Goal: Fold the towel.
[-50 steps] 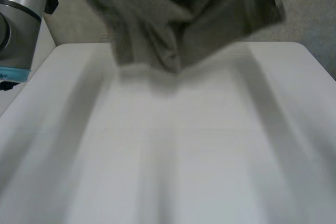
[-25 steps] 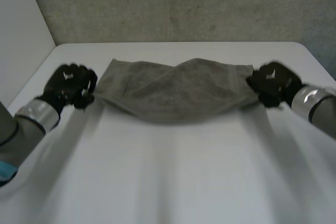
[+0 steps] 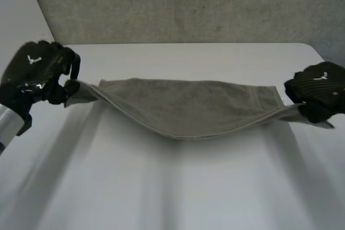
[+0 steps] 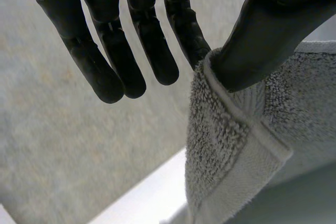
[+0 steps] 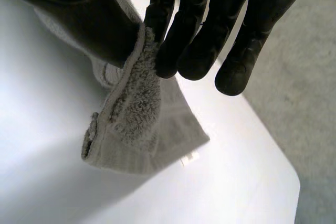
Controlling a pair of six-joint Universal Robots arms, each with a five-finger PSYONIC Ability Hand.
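Left hand [image 3: 38, 71], in the head view, hangs above the left side of the table [image 3: 178, 187] and pinches 1 end of the towel [image 3: 188, 106]. The right hand [image 3: 318, 90] pinches the other end over the right side. Between the 2 hands the towel is stretched wide, its near hem sagging low in the middle and its far edge straighter. Whether the sagging part touches the table I cannot tell. No fold looks laid yet, I judge: the cloth is spread ready for its 1st fold, so nearly all of the task is left.

From the left wrist, the left hand [image 4: 152, 45] grips a hemmed corner of the towel [image 4: 236, 145] between its thumb and the nearest finger. The other fingers stick out straight and free beside the cloth. The towel falls away beneath the thumb.

From the right wrist, the right hand [image 5: 199, 30] likewise nips a corner of the towel [image 5: 142, 129] between its thumb and 1 finger, with the remaining fingers straight and clear of it. That corner droops below the fingertips, above the table [image 5: 47, 182] and near the table's edge.
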